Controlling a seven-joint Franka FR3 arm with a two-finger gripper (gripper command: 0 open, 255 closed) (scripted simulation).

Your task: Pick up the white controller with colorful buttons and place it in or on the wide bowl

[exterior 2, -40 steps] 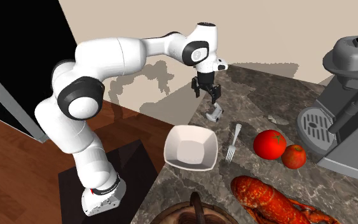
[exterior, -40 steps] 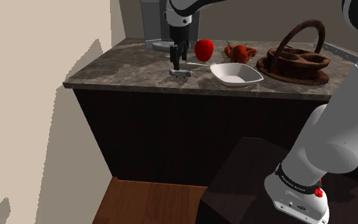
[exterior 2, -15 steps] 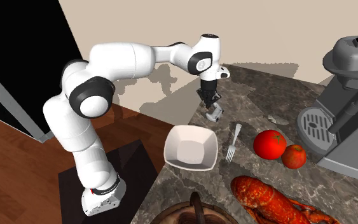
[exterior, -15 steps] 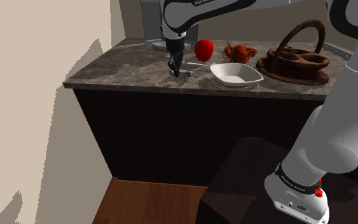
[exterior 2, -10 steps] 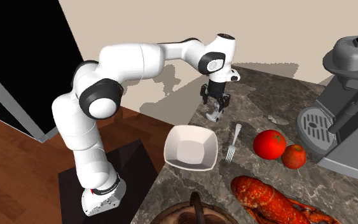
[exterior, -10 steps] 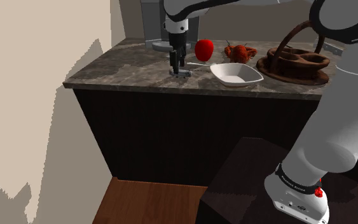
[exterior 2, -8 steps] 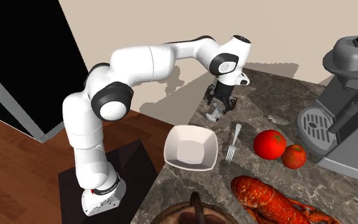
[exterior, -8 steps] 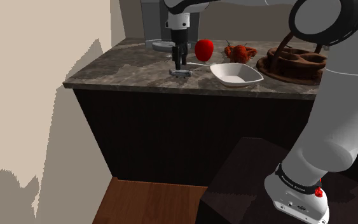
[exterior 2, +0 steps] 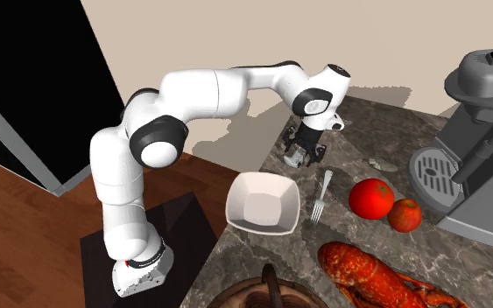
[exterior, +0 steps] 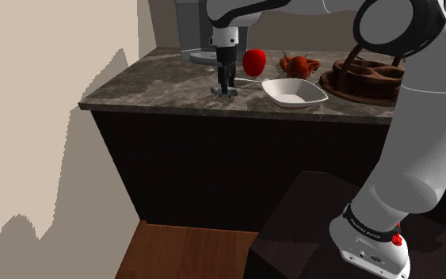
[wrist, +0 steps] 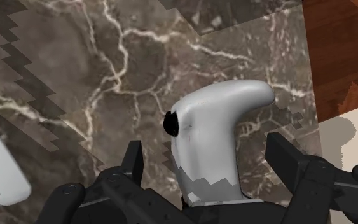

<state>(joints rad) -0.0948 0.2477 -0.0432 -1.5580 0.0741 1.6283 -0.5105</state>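
Observation:
The controller is a pale grey-white curved piece with a black knob, lying flat on the dark marble counter. My black gripper is lowered over it and open. One finger stands on each side of the controller, and neither touches it. In the shoulder view the gripper points straight down at the controller, near the counter's front edge. The wide white bowl sits just to the right of it. In the second exterior view the gripper covers most of the controller, with the bowl below it.
A fork lies between the bowl and two red fruits. A red lobster and a brown handled basket are farther along the counter. A grey coffee machine stands at the back. The counter edge drops to a wooden floor.
The fingers were already open above the controller a second ago and now stand apart around it. The hand has turned about its axis and the arm's elbow has swung over. The controller has stayed put.

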